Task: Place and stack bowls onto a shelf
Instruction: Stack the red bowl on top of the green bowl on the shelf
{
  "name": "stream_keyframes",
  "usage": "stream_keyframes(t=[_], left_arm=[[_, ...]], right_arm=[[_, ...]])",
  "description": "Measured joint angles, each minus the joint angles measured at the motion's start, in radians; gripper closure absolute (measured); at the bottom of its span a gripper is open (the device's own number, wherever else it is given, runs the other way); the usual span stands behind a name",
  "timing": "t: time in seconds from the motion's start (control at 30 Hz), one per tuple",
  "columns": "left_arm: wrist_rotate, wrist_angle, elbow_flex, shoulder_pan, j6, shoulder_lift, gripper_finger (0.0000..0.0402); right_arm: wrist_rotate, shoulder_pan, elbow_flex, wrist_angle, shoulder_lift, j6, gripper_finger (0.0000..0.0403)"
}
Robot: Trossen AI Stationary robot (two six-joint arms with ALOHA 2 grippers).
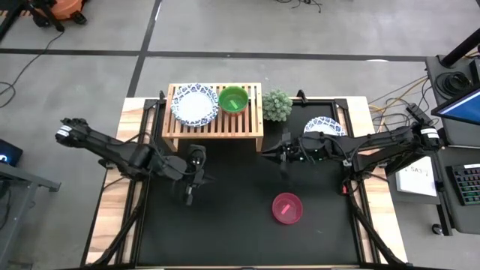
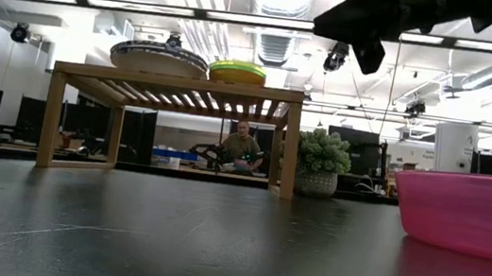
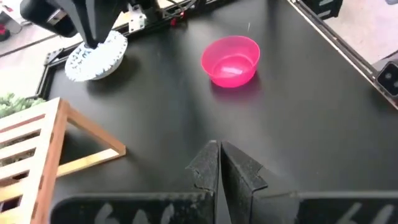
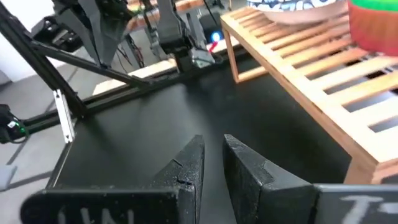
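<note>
A: What are you seeing on the black table [image 1: 240, 232], from the biggest thing down?

B: I am looking first at the shelf [image 1: 214, 126], standing at the far edge. On its slats a patterned white bowl [image 1: 195, 103] is sitting, maybe more than one stacked, and just beside it a green bowl [image 1: 233, 99], where a red rim is also showing in my right wrist view. Another patterned bowl [image 1: 325, 125] is lying on the table, partly under the right arm. The magenta bowl [image 1: 286, 208] is lying alone, nearer to me.

A: And the claws?

B: The left gripper [image 1: 189, 196] is clenched on nothing, waiting above the table in front of the shelf. The right gripper [image 1: 283, 154] is hanging beside the shelf's right leg, its jaws parted only a little, also grasping nothing.

A: So the next pick?

B: I am judging the magenta bowl is closest to reach. I should be widening the jaws first, coming down over one side of the rim, pinching the wall, then lifting clear before crossing to the shelf.
</note>
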Motion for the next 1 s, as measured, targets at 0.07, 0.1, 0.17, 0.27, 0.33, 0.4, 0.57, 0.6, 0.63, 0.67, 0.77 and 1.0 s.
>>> stream_keyframes(t=[0.07,0.1,0.17,0.27,0.33,0.4,0.57,0.6,0.63,0.67,0.77,1.0], left_arm=[[-0.002,-0.007,-0.008,0.000,0.000,-0.017,0.0401],[-0.002,-0.008,-0.014,0.000,0.000,-0.027,0.0401],[-0.002,-0.008,-0.028,0.000,0.000,-0.049,0.0401],[-0.003,-0.007,-0.062,0.000,-0.001,-0.089,0.0401],[-0.004,0.002,-0.096,0.000,-0.006,-0.118,0.0401],[-0.008,0.045,-0.141,0.000,-0.010,-0.148,0.0401],[-0.046,0.136,-0.232,0.000,0.023,-0.219,0.0401],[-0.057,0.131,-0.235,0.000,0.018,-0.233,0.0401],[-0.070,0.130,-0.236,0.000,0.012,-0.246,0.0401],[-0.079,0.129,-0.236,0.000,0.002,-0.257,0.0401],[-0.082,0.122,-0.237,0.000,-0.021,-0.287,0.0401],[-0.082,0.100,-0.259,0.000,-0.053,-0.332,0.0401]], right_arm=[[-0.001,0.000,0.046,-0.088,0.000,0.025,0.0355],[-0.001,0.000,0.078,-0.148,0.000,0.033,0.0355],[-0.001,0.000,0.148,-0.307,0.006,0.059,0.0355],[-0.001,0.010,0.259,-0.556,0.034,0.087,0.0355],[-0.002,0.020,0.326,-0.699,0.063,0.078,0.0355],[-0.002,0.021,0.374,-0.821,0.097,0.072,0.0355],[-0.016,0.020,0.448,-0.961,0.194,0.052,0.0355],[-0.036,0.021,0.456,-0.973,0.211,0.039,0.0354],[-0.058,0.024,0.461,-0.981,0.230,0.025,0.0352],[-0.078,0.027,0.465,-0.987,0.248,0.013,0.0348],[-0.117,0.035,0.476,-0.991,0.303,-0.016,0.0323],[-0.169,0.102,0.522,-1.121,0.437,-0.148,0.0249]])
